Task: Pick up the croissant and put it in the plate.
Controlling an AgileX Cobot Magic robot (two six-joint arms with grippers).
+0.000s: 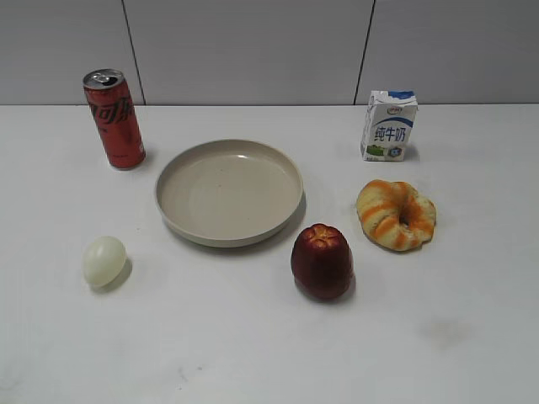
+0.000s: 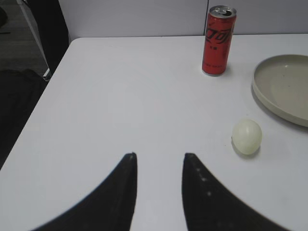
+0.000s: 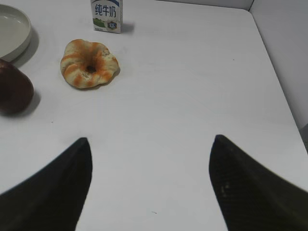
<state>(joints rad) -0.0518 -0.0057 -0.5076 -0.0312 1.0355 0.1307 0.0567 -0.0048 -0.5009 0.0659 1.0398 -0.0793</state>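
Right wrist view shows the right gripper (image 3: 150, 144) with its fingers wide apart and holding nothing, likely ready to grab the croissant (image 3: 89, 63) lying on the white surface (image 3: 192, 86) in the upper left, near the plate (image 3: 13, 30).

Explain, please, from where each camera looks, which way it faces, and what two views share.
Exterior view: raised in front of the table, looking down at a slant toward the wall; plate central, no robot part shows.
Left wrist view: low over the table's left part, facing the can and egg; left gripper fingers show, apart.
Right wrist view: low over the right part, facing the croissant and milk carton; right gripper fingers show, wide apart.
Both wrist views catch the plate's edge.
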